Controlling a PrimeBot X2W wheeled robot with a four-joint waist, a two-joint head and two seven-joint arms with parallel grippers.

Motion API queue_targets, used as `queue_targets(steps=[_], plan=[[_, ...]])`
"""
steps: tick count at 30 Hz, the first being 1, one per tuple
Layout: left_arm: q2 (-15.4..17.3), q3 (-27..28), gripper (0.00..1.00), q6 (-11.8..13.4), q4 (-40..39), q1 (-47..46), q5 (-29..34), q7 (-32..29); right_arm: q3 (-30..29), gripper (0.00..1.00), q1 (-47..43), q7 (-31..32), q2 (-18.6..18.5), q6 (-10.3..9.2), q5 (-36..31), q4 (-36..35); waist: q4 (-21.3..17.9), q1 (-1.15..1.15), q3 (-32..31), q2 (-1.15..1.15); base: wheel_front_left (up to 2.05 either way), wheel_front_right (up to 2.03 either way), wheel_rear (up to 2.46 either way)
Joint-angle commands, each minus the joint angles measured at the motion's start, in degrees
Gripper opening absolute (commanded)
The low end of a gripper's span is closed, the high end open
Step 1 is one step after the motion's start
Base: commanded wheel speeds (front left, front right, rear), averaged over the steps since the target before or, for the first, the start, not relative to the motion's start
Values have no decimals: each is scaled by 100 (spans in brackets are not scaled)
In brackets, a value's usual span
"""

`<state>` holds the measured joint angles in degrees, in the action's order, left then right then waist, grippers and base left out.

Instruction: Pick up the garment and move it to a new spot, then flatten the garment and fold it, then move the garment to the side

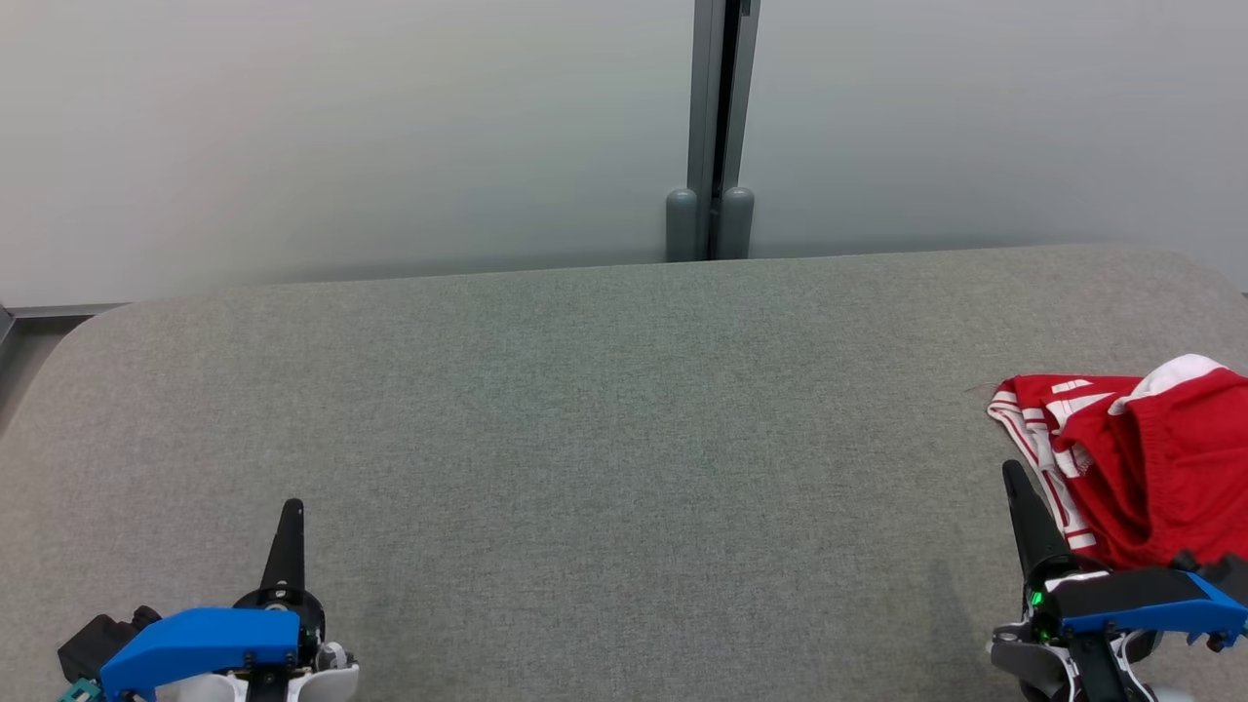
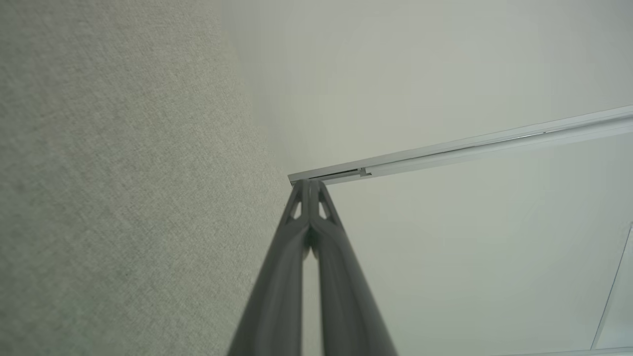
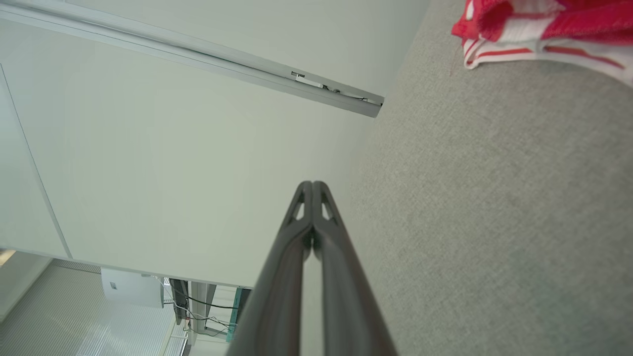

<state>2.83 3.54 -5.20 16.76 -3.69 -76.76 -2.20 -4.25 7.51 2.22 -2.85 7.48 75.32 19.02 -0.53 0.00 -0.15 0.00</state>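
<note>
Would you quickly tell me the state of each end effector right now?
Left end effector: closed, holding nothing.
Right end effector: closed, holding nothing; the garment lies beside it.

A grey fabric-topped counter [image 1: 624,439] spread wide across the head view, its far corners rounded at ten and two o'clock. Up at twelve stood pale, matte wall panels [image 1: 341,127], split just right of centre by a grey vertical post [image 1: 720,97] with two rounded caps [image 1: 709,224] at its foot. The light was soft and even. At nine o'clock, a sliver of grey floor [image 1: 24,341] peeked past the counter's edge. In the right wrist view, a white box [image 3: 131,288] and dark cables [image 3: 198,301] sat at seven.
</note>
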Motion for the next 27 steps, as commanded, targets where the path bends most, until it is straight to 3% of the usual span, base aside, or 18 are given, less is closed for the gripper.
queue_targets(steps=[1,27], plan=[[7,54,0,-52,-66,-126,-107,-35,-32,0,-59,38,-6,2,130,-89,2,0,1,0,0,0,0],[7,248,0,-204,-230,-253,-1176,-339,-186,0,-136,339,-5,2,1285,-409,37,0,23,0,0,0,0]])
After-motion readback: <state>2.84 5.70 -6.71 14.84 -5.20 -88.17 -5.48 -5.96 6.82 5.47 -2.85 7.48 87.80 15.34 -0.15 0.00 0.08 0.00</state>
